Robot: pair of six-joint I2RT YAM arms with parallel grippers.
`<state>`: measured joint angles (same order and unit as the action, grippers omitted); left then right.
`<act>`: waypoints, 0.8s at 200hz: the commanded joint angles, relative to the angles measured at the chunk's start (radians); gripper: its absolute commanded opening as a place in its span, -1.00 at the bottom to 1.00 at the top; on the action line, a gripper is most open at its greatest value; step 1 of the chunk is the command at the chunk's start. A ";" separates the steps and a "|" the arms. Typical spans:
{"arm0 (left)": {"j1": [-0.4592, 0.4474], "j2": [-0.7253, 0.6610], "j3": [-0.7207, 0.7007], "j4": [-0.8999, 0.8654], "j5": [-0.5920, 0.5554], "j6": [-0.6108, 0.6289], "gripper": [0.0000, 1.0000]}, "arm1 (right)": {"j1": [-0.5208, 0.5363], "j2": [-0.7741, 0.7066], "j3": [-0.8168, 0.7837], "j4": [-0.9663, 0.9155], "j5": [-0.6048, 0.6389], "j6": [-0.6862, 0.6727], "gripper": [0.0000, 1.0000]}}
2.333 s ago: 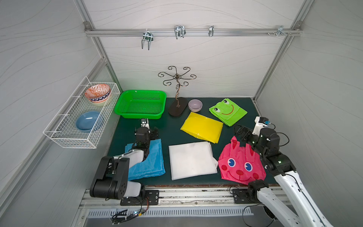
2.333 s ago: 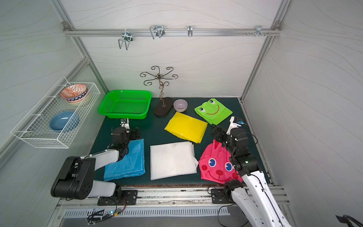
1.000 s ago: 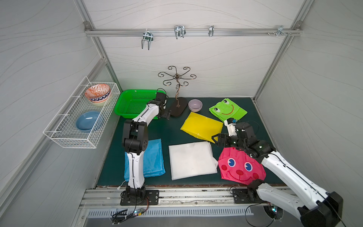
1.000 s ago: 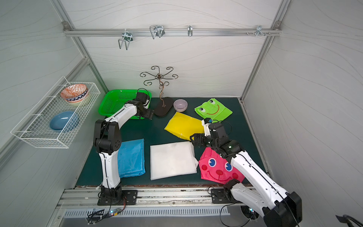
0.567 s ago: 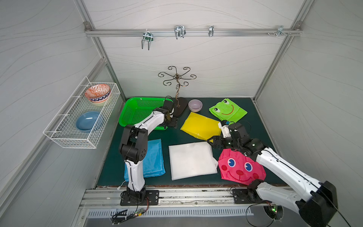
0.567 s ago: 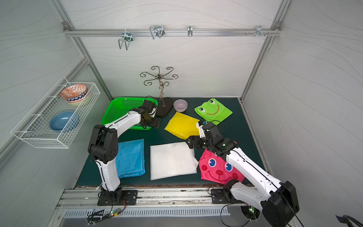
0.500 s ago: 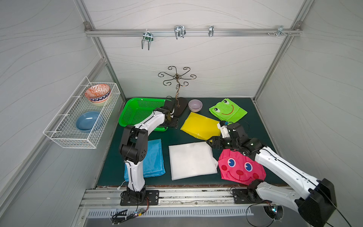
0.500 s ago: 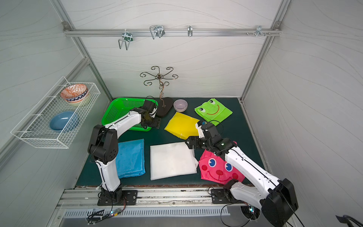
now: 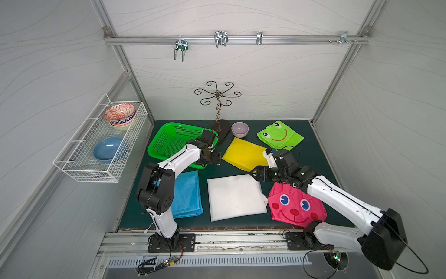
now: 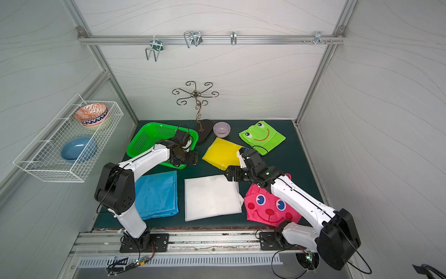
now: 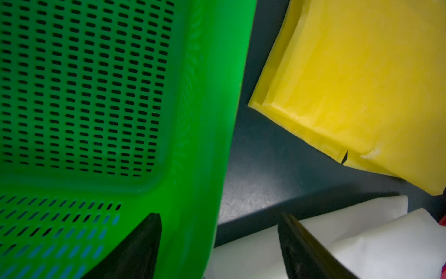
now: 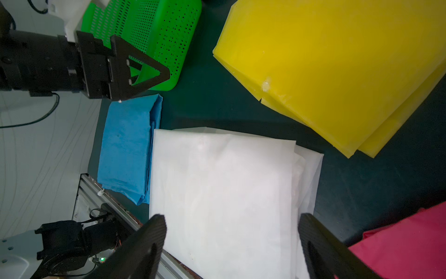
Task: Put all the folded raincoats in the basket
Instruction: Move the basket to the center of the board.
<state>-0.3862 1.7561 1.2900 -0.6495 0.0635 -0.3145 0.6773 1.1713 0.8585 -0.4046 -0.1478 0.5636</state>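
Observation:
The green basket [image 9: 154,145] [image 10: 131,147] sits turned at an angle at the back left of the mat. My left gripper [image 9: 217,158] [image 10: 194,158] [image 11: 219,217] is open astride the basket's rim [image 11: 205,120] at its near right corner, one finger inside. Several folded raincoats lie flat on the mat. My right gripper [image 9: 253,172] [image 10: 226,175] [image 12: 231,217] hangs open over the far right corner of the white raincoat [image 9: 235,196] [image 12: 217,181], holding nothing. The yellow raincoat [image 9: 243,155] [image 11: 350,84] [image 12: 325,72] lies just behind it.
A blue raincoat [image 9: 187,195] lies at the front left, a pink one [image 9: 295,205] under my right arm, and a green frog one [image 9: 280,137] at the back right. A metal hook stand [image 9: 218,113] and a small bowl [image 9: 239,128] stand behind. A wire rack [image 9: 79,166] hangs on the left wall.
The basket has slid forward and to the right and turned, with my left gripper moving along its right rim. My right gripper has moved left and come over the white raincoat's corner.

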 commanded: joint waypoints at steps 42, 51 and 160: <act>-0.040 -0.014 -0.016 0.082 0.105 -0.086 0.62 | 0.010 0.065 0.052 0.011 0.049 0.050 0.80; -0.048 -0.008 -0.017 0.096 0.133 -0.105 0.62 | 0.011 0.075 0.060 -0.001 0.074 0.069 0.82; -0.196 0.035 0.082 0.196 0.166 -0.219 0.70 | -0.197 0.078 -0.035 0.033 0.099 0.179 0.86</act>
<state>-0.5739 1.7832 1.2961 -0.4801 0.2333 -0.5282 0.5129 1.3003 0.8913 -0.4412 -0.0303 0.7238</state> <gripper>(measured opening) 0.841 0.922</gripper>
